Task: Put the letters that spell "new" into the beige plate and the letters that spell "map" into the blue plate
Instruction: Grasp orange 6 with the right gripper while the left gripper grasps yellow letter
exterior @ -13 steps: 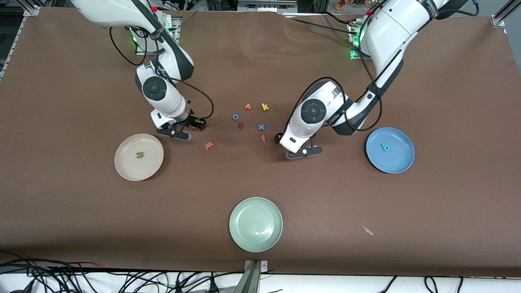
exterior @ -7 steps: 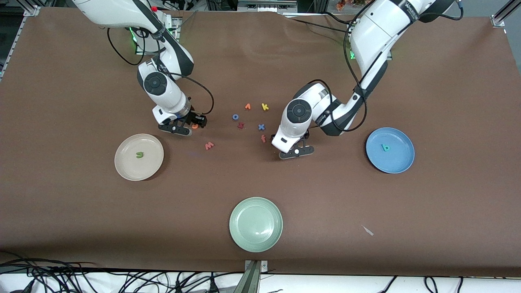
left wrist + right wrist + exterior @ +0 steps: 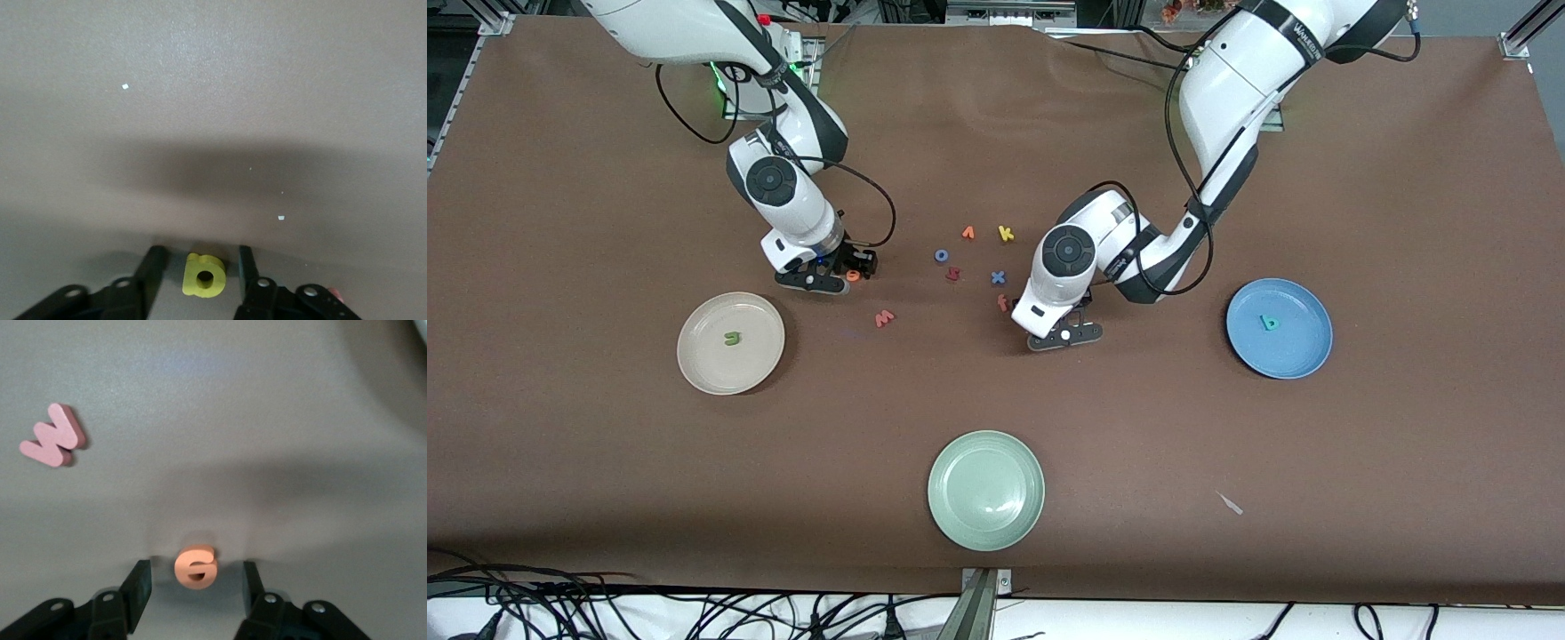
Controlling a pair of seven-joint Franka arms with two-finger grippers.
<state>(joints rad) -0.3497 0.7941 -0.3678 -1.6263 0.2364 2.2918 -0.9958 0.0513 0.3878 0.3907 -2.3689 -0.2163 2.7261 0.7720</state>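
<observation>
**Left tool** (image 3: pixel 198 257): sitting low at the surface (image 3: pixel 1138 498), its jaws standing moderately apart and straddling the yellow a (image 3: pixel 203 277). A gap is showing on each side of the letter, so nothing is being gripped.
- The red f (image 3: pixel 1002 303) is lying just beside this tool's wrist, toward the right arm's end.
- The blue x (image 3: pixel 998 277), a dark red letter (image 3: pixel 952 274), the blue o (image 3: pixel 941 255), the orange v (image 3: pixel 967 233) and the yellow k (image 3: pixel 1006 234) are lying in a loose cluster past the f, farther from the front camera.
- The blue plate (image 3: pixel 1303 351) is resting well apart from the tool, toward the left arm's end, and is carrying the teal p (image 3: pixel 1268 323).

**Right tool** (image 3: pixel 195 570): also sitting low at the surface, its jaws standing moderately apart around the orange e (image 3: pixel 195 567). Both fingers are staying clear of the letter.
- The salmon-pink w (image 3: pixel 53 435) is lying flat near this tool, nearer the front camera.
- The beige plate (image 3: pixel 694 356) is resting near the tool, nearer the front camera and toward the right arm's end, and is holding the olive-green n (image 3: pixel 732 338).

**Between the two tools**: the pale green plate (image 3: pixel 985 490) is sitting well apart from both, nearest the front camera.
</observation>
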